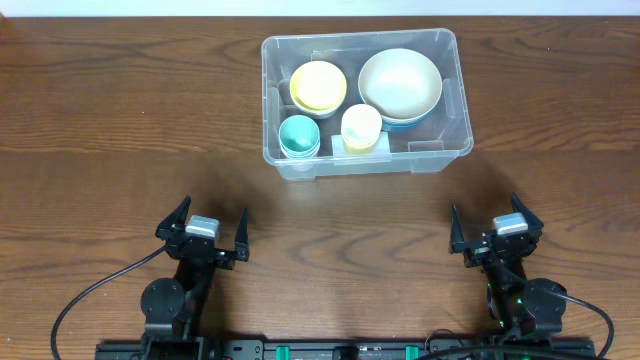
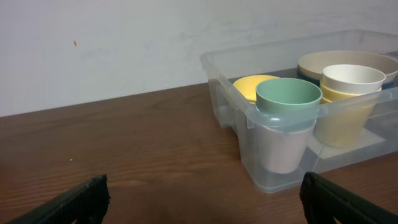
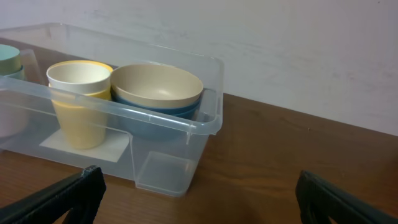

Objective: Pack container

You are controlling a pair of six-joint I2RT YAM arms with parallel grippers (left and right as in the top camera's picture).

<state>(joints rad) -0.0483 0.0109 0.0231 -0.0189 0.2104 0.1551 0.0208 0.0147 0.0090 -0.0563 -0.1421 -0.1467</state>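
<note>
Sitting on counter point(image 1: 100, 120): container point(image 1: 360, 36), stacked bowls point(image 1: 400, 82) and cups point(image 1: 361, 125) inside. Well short of it: left hand point(image 1: 213, 212), right hand point(image 1: 485, 207), both gaping wide, empty.

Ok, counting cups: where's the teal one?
Overhead, the teal plastic cup sits in the clear rectangular plastic bin's near left corner, beside the cream plastic cup.

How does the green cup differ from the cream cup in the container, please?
The green cup is mint green, the cream cup off-white. The green cup nests in a white cup, the cream cup in a yellow cup. The green cup stands in the near left corner of the container, the cream cup to its right. Both are upright, each topping another cup.
</note>
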